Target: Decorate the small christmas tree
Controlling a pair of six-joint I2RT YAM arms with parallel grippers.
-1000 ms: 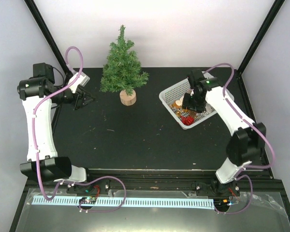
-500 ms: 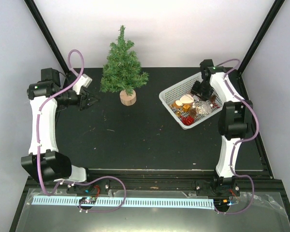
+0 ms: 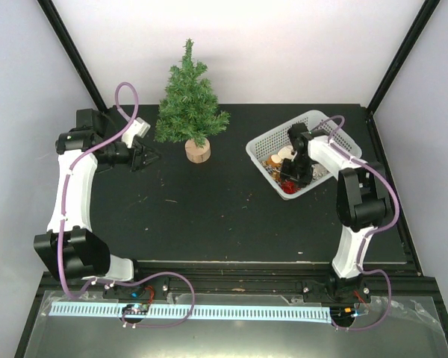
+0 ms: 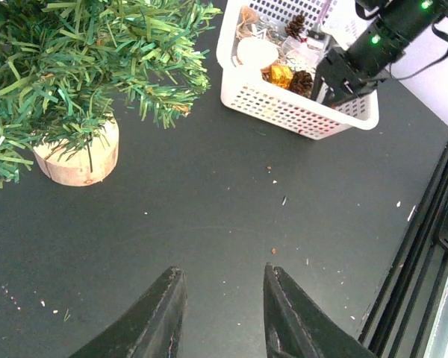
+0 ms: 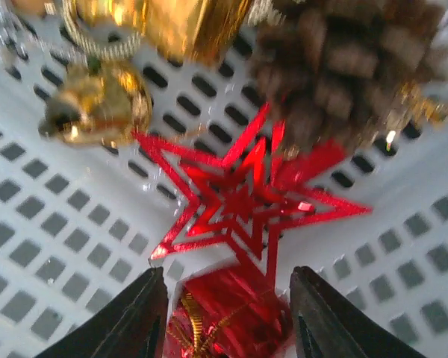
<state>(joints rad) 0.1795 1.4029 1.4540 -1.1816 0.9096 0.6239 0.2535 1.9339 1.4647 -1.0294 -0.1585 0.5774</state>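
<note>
I'm hovering my left tool (image 3: 151,155) high over the dark surface (image 3: 209,216), just left of the small christmas tree (image 3: 188,101). In its wrist view, the left tool (image 4: 224,272) is showing its two black fingers parted with only bare surface (image 4: 209,201) between them, so it's gaping and carrying nothing. The small christmas tree (image 4: 75,60) is standing upright toward the far left of the surface on its round wooden base (image 4: 78,160), with its bristly green branches spreading over that disc. Over on the right, the white basket (image 3: 278,130) is sitting at an angle, well apart from the tree, and I'm dipping my right tool (image 3: 290,173) down into its near end. From the left wrist, the basket (image 4: 284,108) is showing a pine cone (image 4: 302,80) and a gold parcel (image 4: 281,74) among its ornaments. Up close, my right tool (image 5: 228,276) is straddling a shiny red ornament (image 5: 228,321) wound with gold thread, one finger on either side of it. The view is blurring, and I cannot tell whether the fingers are pressing it or just flanking it. Just beyond the fingertips a red star (image 5: 246,201) is lying flat on the basket's perforated floor (image 5: 45,224), a gold bell (image 5: 97,108) is lying to its far left, and a brown pine cone (image 5: 343,67) is overlapping its far right point.
</note>
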